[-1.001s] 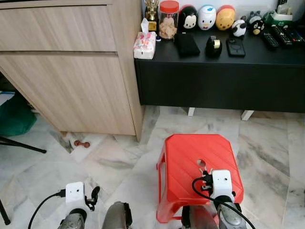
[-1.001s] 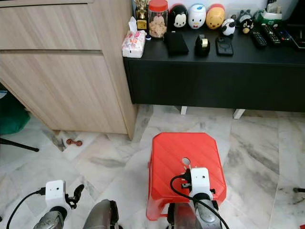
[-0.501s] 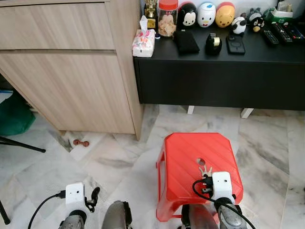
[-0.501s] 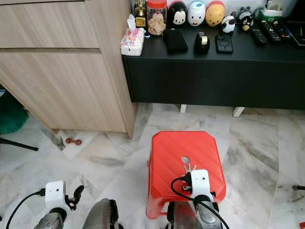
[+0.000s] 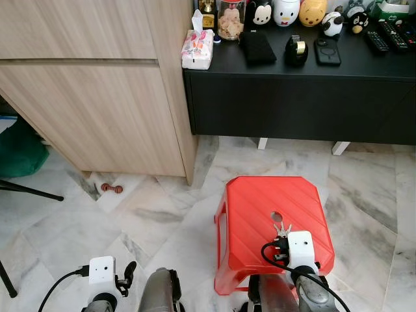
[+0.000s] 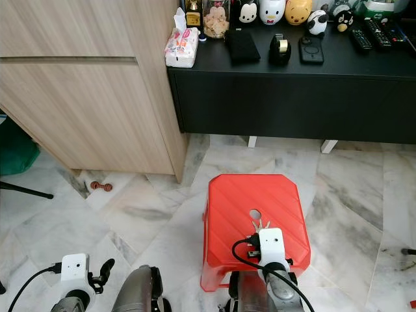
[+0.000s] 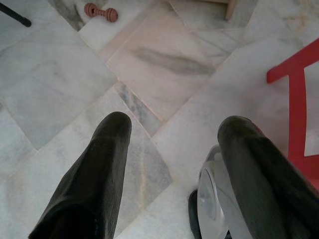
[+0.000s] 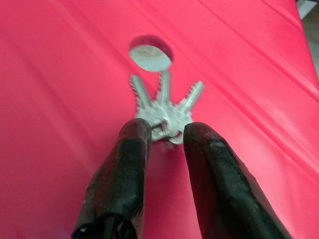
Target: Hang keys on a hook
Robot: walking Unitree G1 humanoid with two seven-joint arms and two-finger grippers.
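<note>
1. The right gripper (image 8: 167, 130) hangs over the red plastic stool (image 5: 253, 214), its two black fingers (image 8: 124, 164) drawn close together but not yet pinching the ring end of the bunch of keys (image 8: 164, 102).
2. Three silver key blades fan out just beyond the fingertips, pointing toward the round hole (image 8: 149, 56) in the stool top, which lies just past them.
3. Whether the keys rest on the stool or are already slightly off it cannot be told; they look very close to the red surface.
4. The left gripper (image 7: 169, 134) hangs idle above the marble floor (image 7: 60, 74), its fingers spread wide and holding nothing.
5. Judged from this, the pick-up is the step in hand: the keys are not yet gripped and nowhere near a hook.
6. No hook can be made out here. The next move likely calls for closing the fingers on the keys and lifting the bunch clear, then turning to find the hook.
</note>
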